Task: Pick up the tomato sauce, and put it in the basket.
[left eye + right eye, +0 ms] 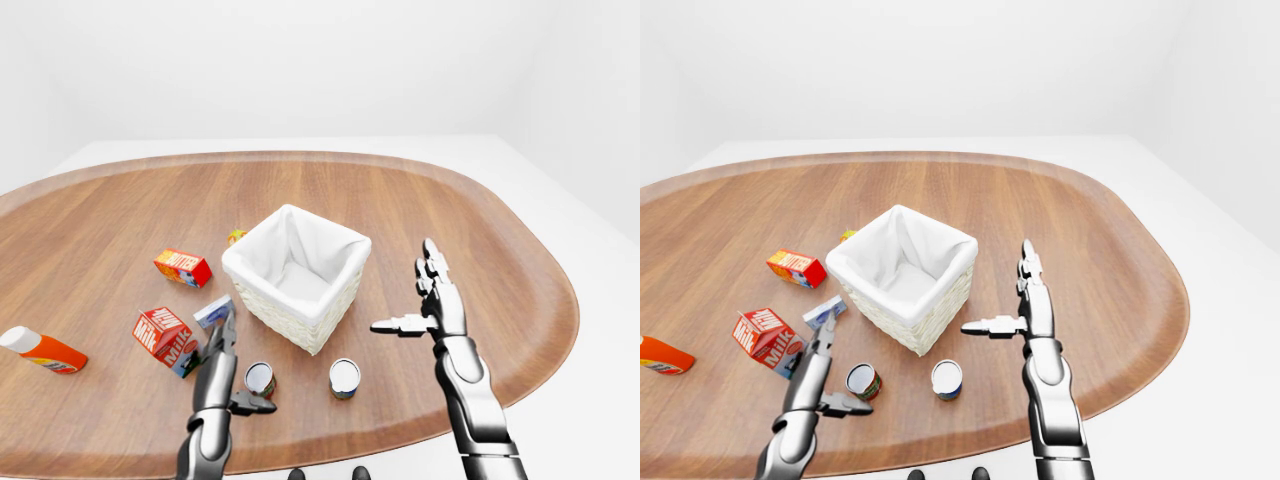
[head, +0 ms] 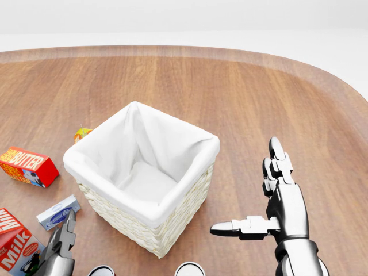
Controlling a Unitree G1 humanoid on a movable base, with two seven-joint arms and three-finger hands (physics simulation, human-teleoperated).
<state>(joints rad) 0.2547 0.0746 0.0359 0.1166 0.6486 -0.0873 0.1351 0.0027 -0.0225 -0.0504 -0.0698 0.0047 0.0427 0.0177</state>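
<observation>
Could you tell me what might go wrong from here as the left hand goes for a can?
Two similar cans stand near the basket, and their labels are unreadable, so the wrong one may be picked. The open left hand is close to the milk carton and small blue box, and could knock them. A lifted can might clip the basket's rim.
</observation>
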